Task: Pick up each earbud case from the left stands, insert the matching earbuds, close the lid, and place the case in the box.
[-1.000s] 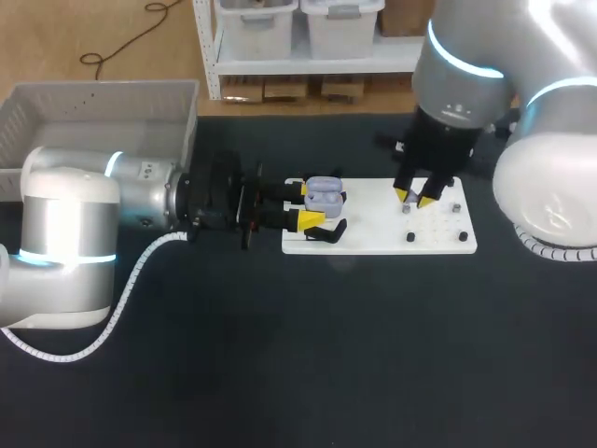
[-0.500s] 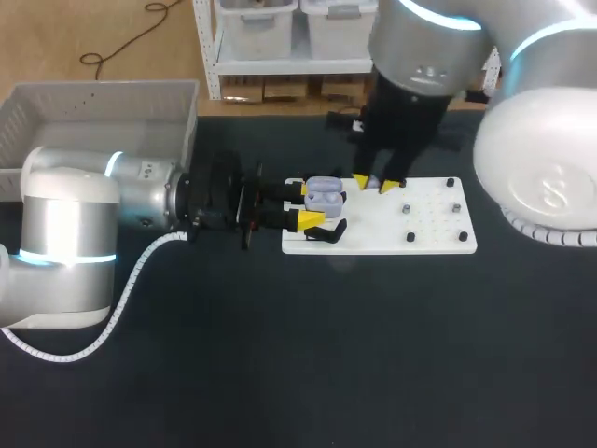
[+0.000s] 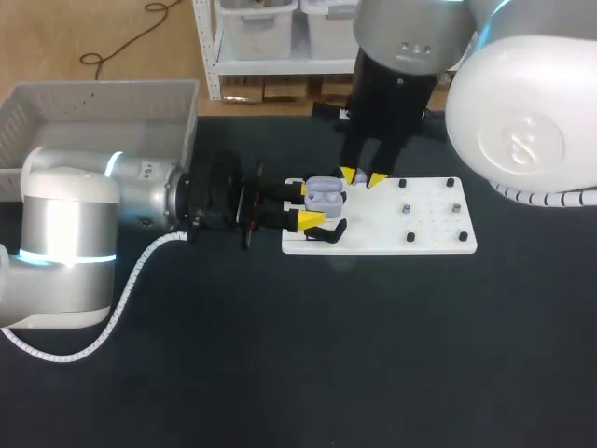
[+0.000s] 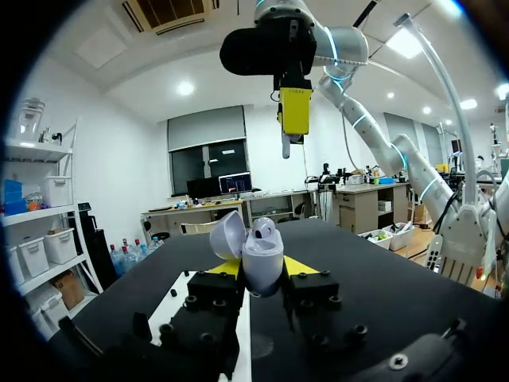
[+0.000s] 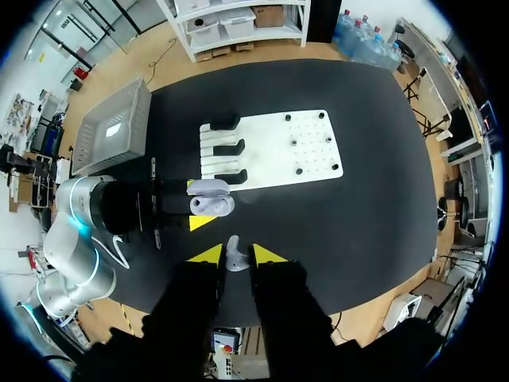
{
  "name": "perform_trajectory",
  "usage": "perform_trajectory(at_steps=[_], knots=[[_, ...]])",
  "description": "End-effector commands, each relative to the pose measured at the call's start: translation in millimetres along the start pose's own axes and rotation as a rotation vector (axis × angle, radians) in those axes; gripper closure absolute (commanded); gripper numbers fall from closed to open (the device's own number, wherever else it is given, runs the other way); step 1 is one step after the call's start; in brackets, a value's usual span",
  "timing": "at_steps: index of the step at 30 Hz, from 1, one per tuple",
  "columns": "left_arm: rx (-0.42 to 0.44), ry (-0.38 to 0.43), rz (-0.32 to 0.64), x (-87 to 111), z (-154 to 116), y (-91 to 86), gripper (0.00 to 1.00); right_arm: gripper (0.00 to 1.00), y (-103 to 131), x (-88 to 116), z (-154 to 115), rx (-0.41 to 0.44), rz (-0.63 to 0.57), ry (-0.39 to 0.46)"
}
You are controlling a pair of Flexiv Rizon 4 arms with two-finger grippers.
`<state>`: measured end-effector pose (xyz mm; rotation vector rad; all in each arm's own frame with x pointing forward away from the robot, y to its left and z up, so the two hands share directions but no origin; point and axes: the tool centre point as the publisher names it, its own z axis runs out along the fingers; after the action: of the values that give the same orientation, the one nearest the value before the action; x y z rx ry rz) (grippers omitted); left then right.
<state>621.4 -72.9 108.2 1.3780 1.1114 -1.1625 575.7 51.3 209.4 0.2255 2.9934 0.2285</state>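
- Here, my left gripper (image 3: 311, 205) clamps the open earbud case (image 3: 324, 195) at frame centre, over the white stand board's (image 3: 434, 239) left end.
- My right gripper (image 3: 364, 177), just right of the case, pinches a pale earbud (image 5: 234, 253).
- The grey box (image 3: 93, 103) sits upper left.

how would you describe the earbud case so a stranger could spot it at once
Find the white board on the black table. At its left end the left gripper holds the earbud case. It is the only pale lavender rounded shell there, lid open, unlike the black stands beside it.
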Motion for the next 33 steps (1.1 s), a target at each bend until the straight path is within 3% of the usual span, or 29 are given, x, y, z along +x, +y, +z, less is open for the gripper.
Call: perform_trajectory(at_steps=[1, 9, 16, 33], knots=[[-0.001, 0.000, 0.001, 0.2, 0.0, -0.1, 1.00, 1.00, -0.9, 0.6, -0.3, -0.001, 0.000, -0.001], [-0.001, 0.000, 0.001, 0.2, 0.0, -0.1, 1.00, 1.00, 16.5, -3.1, -0.6, 0.058, -0.222, -0.014], [-0.001, 0.000, 0.001, 0.2, 0.0, -0.1, 1.00, 1.00, 25.6, -7.6, 12.6, 0.059, -0.362, 0.057], [-0.001, 0.000, 0.001, 0.2, 0.0, -0.1, 1.00, 1.00, 28.2, -13.3, 35.9, 0.084, -0.442, 0.122]])
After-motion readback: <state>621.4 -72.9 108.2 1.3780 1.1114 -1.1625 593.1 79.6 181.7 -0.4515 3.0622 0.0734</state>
